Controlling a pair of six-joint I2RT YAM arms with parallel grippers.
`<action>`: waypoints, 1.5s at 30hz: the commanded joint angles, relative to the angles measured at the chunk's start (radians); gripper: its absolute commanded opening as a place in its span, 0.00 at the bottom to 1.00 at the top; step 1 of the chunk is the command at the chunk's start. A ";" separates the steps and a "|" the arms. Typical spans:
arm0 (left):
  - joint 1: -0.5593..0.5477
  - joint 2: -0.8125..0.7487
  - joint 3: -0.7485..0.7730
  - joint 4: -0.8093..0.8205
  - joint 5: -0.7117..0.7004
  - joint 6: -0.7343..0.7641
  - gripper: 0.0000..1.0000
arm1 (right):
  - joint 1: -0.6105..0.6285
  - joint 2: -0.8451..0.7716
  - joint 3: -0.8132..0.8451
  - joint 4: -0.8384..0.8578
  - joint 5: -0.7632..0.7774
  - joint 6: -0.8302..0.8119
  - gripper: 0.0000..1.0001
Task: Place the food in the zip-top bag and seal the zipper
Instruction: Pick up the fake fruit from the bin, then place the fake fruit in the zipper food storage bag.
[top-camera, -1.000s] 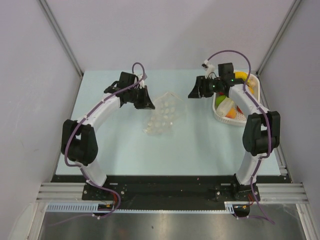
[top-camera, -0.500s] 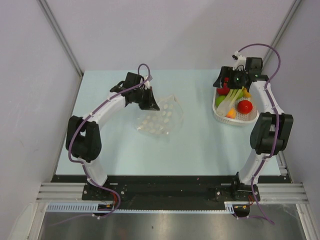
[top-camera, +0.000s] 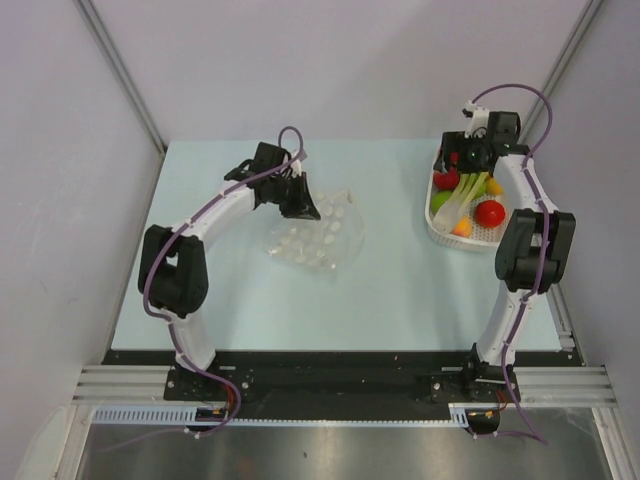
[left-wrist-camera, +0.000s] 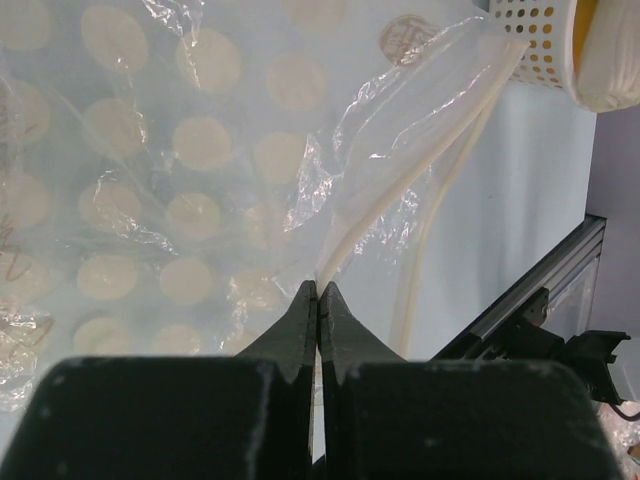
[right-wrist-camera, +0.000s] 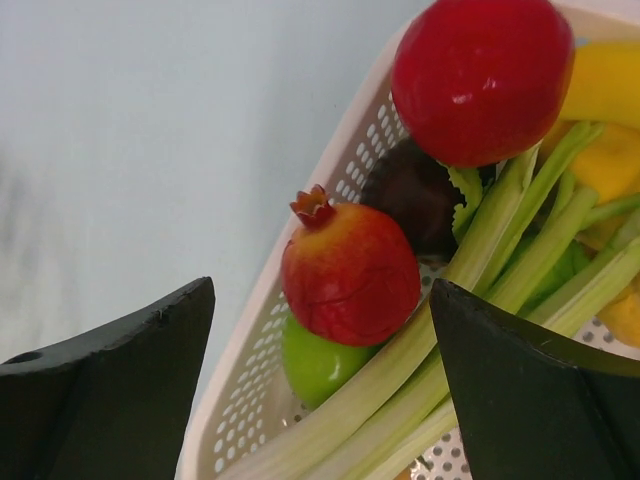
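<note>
Green fruit (right-wrist-camera: 315, 365) — half hidden under pomegranate (right-wrist-camera: 350, 272).

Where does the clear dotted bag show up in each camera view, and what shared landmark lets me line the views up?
Top external: the bag lies crumpled left of centre.
Left wrist: it fills most of the picture, with its zipper strip running to the upper right.
Right wrist: only a blurred bit at the left edge.
Shared landmark: the white basket, in the left wrist's top right corner and across the right wrist view.
</note>
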 joint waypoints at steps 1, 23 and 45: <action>0.000 0.023 0.071 0.008 0.031 0.007 0.00 | 0.001 0.057 0.066 0.007 -0.015 -0.048 0.94; 0.003 0.075 0.115 0.094 0.128 -0.080 0.00 | -0.039 -0.157 -0.035 0.018 -0.219 0.021 0.22; 0.010 0.063 0.137 0.207 0.382 -0.274 0.00 | 0.430 -0.321 -0.373 0.254 -0.353 0.245 0.33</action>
